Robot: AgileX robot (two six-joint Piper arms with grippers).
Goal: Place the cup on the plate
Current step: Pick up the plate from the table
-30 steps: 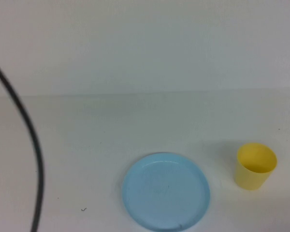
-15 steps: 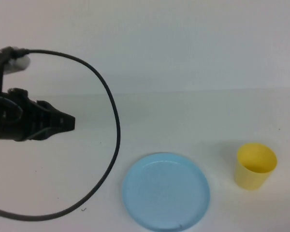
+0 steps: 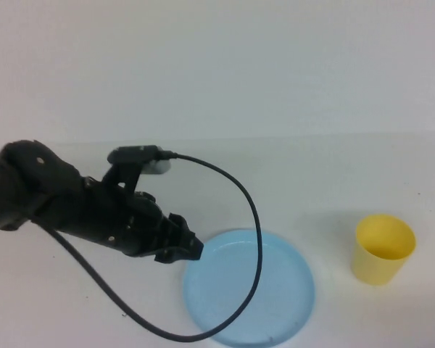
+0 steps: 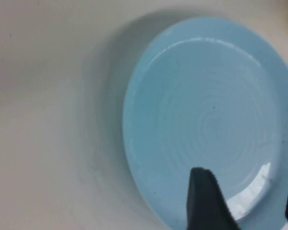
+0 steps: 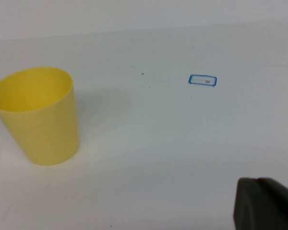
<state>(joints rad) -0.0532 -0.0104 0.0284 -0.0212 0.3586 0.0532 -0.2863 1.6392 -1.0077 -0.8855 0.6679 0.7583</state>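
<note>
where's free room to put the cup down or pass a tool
The plate centre and right half are bare, as is the table strip between plate and cup. The left tool, open, and its cable crowd the plate's left rim. The right tool stays clear.

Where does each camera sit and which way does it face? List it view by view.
High view: raised on the robot's side, angled down at the table; left gripper at the plate rim; cup standing apart.
Left wrist view: on the left arm, looking down on the plate; open fingertips show.
Right wrist view: on the right arm, facing the cup; a dark gripper part shows.
</note>
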